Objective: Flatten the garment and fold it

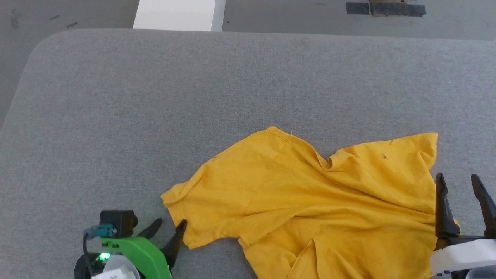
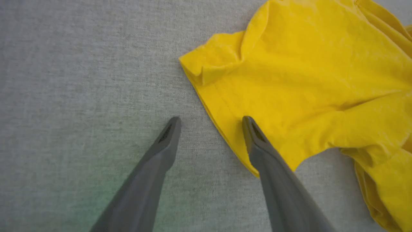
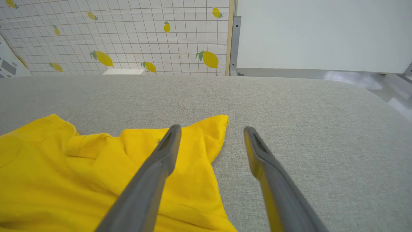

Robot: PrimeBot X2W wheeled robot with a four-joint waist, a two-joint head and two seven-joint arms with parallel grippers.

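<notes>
Crumpled garment near the front edge of the tabletop, one open gripper at each side.

The garment [image 1: 310,201], a mustard-yellow T-shirt, lies wrinkled and partly folded over itself on the grey fabric tabletop [image 1: 193,97], right of centre, and runs down to the front edge. The left gripper [image 2: 210,121] is at the left sleeve with its fingers spread wide: one finger overlaps the sleeve hem, the other is over bare tabletop; contact cannot be determined. The right gripper [image 3: 211,129] is at the garment's right edge, fingers also wide apart and holding nothing, one over the cloth and one over bare tabletop. A lemon-patterned wall [image 3: 128,38] stands beyond the far edge.
</notes>
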